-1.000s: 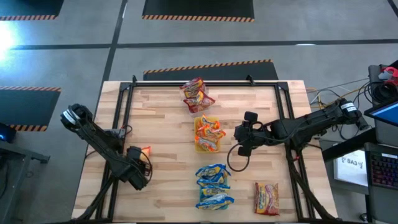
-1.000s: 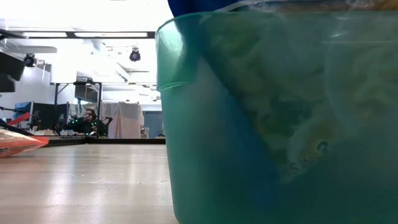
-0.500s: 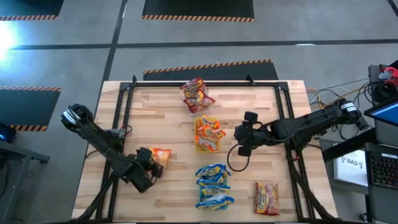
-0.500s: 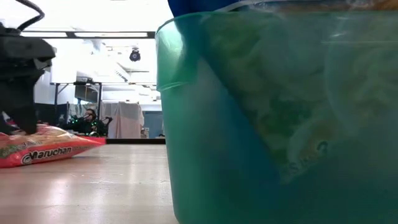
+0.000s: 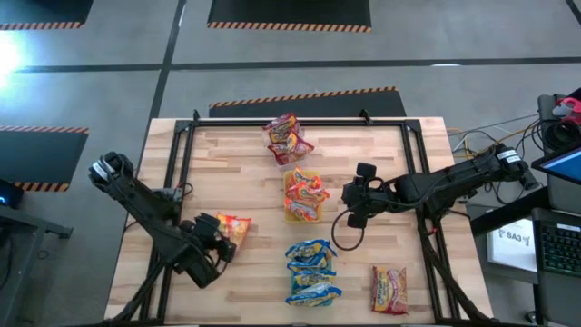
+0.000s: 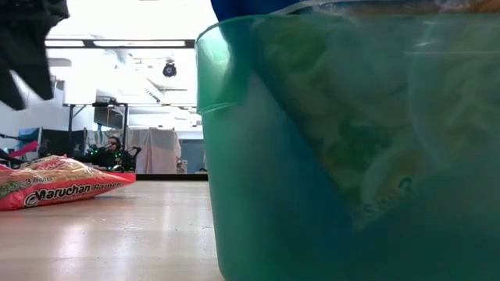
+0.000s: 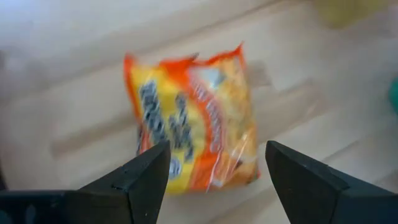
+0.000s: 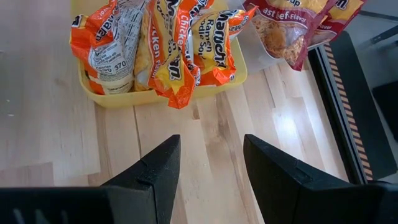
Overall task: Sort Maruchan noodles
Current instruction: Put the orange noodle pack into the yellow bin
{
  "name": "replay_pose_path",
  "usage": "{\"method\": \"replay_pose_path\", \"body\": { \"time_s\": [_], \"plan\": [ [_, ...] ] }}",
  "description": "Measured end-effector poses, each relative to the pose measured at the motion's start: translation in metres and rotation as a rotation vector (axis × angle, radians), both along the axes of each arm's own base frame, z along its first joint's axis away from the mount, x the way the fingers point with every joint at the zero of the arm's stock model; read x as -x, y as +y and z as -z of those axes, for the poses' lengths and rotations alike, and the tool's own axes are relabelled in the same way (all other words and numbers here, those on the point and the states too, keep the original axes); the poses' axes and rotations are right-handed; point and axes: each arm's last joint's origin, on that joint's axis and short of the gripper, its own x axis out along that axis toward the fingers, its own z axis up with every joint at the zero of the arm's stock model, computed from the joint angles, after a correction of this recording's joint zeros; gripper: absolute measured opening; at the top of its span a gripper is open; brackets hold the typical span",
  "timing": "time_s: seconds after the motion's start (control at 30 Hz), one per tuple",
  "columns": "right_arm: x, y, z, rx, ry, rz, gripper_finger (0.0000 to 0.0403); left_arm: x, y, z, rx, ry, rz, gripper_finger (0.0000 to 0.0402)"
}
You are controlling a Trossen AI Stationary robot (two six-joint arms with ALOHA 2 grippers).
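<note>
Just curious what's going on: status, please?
Left end effector open above orange packet lying on table. Right end effector open, empty, beside yellow tray. Nothing blocking.

— What did you have on screen besides the job itself?

— A pale wooden counter (image 5: 236,154) with a dark metal frame (image 5: 191,127) along its edges. I saw a yellow tray (image 8: 180,87) in the middle and a green tray (image 6: 351,156) filling most of the low camera.

— Anything around the counter?

— Grey floor with hazard-striped mats (image 5: 289,13), and a keyboard (image 5: 556,243) off the right side. Behind it, an office with a ceiling camera (image 6: 169,69).
</note>
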Motion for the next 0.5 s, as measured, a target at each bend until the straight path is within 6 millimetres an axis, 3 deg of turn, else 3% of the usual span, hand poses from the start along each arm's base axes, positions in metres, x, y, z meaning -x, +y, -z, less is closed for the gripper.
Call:
{"method": "replay_pose_path", "body": {
  "time_s": [0.2, 0.5],
  "plan": [
    [0.000, 0.000, 0.000, 0.000, 0.000, 0.000, 0.0167, 0.015, -0.009, 0.007, 0.118, 0.062, -0.127, 0.0247],
    [0.000, 0.000, 0.000, 0.000, 0.000, 0.000, 0.0167, 0.033, -0.021, 0.015, 0.147, 0.018, -0.205, 0.0247]
  ]
}}
